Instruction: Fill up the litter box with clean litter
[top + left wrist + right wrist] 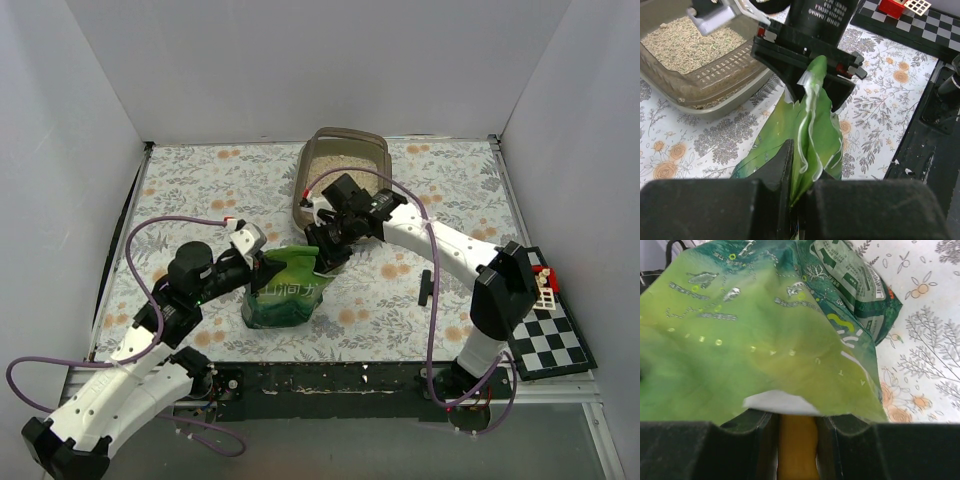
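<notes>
From above we see the left gripper [262, 262] and the right gripper [325, 248] meeting at the top of a glossy green bag [288, 295]. The bag is on the table near the front end of the litter box [345, 131]. The litter box lies at the far middle of the table, and the clean litter [345, 160] covers its floor.

Only the left wrist view shows the grip of the left gripper. Its jaws are fully closed on the torn upper edge of the bag, and the thin plastic is pinched between them. Only the right wrist view shows a yellow-orange piece [797, 445] between the jaws of the right gripper. These jaws stand narrow and the piece fills the gap, so we read it as held. We cannot tell what the piece is, because the bag hides the rest of it.

In the top view the right arm crosses the near part of the litter box and hides it. At the right near corner lies a checkerboard [552, 340] with 1 small red block [541, 268] on it. Purple cables [150, 225] loop along both arms.

The tablecloth [200, 190] has a flower print, and white walls [300, 60] close 3 sides.
</notes>
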Controlling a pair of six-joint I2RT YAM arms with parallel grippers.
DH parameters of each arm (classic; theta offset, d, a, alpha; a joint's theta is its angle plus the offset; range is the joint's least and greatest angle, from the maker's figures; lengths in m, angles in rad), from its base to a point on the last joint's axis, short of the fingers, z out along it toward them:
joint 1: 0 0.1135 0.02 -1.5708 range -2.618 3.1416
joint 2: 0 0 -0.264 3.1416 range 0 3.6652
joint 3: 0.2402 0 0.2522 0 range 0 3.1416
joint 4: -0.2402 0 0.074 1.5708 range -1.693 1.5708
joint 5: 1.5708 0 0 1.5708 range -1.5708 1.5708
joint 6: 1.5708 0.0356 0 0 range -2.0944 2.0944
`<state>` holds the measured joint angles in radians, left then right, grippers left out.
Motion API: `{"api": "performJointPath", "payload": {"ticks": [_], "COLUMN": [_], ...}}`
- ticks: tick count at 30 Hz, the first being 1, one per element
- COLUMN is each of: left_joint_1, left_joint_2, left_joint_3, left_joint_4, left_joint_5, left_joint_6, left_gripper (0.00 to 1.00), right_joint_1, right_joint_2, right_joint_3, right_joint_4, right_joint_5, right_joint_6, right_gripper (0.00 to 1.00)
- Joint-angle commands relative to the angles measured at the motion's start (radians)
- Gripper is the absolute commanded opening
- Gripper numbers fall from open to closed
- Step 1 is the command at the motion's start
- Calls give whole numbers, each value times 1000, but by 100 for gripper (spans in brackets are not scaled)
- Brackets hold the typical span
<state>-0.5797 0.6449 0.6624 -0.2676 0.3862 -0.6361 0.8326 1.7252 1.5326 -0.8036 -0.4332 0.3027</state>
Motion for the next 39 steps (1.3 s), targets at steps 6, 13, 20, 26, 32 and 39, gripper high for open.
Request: {"api": "performJointPath", "payload": {"ticks": [6,13,20,26,32,39], "left_joint_1": [-9,-12,-14,-14,-16,-16], "left_joint_2": [-5,32,32,19,-27,-63], "left_joint_3": [-9,0,-3,-9,-37,-81], "left_joint_4": [42,30,19,8,5,33], "left_joint_5": [2,19,26,22,13,16], "left_joint_6": [12,33,52,61,61,73], "left_gripper": [0,0,0,0,0,0], "right_joint_1": [-105,-90,-47,-38,-52,-108], "right_joint_2": [-162,-156,-59,5,-84,-206], "right_joint_3": [-533,-779,-850,-870,-874,-999], "right_joint_4": [570,1211,1797,2095,1908,1899], "right_joint_5": [-364,-525,-546,-493,-480,-486], "right_joint_6": [186,521,858,1013,894,885], "right_gripper": [1,1,1,1,1,1]}}
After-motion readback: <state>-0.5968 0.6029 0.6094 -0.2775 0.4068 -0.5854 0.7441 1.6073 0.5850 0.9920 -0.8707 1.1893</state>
